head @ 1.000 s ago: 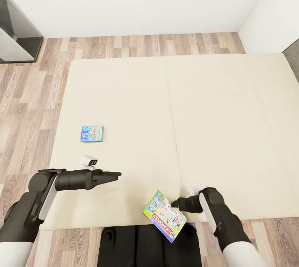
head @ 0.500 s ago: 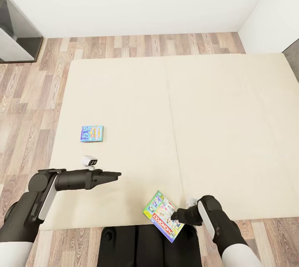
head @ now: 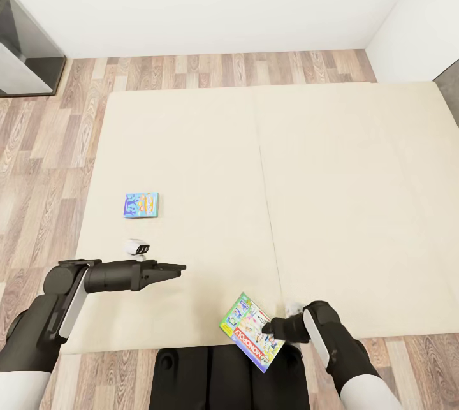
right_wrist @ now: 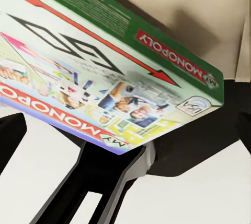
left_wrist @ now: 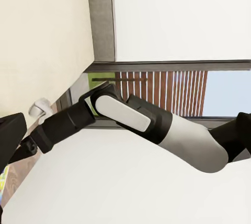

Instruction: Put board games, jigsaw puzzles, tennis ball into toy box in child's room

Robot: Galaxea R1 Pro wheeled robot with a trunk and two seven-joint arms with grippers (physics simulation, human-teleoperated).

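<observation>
Low at the frame's bottom centre, my right hand (head: 268, 327) is open over the Monopoly board game (head: 252, 332), which still lies partly over the bed (head: 331, 174) edge. Left hand (head: 175, 267) hovers mid-left, wide open, empty; blue board game (head: 141, 205) unmoved above it.

Upper arms: white shells.
Forearms: matte black, each with a light grey side panel.
Left gripper (head: 180, 266): two slim black fingers; white camera module behind the jaws.
Right gripper (head: 266, 327): black.
Base: black, rounded.
</observation>
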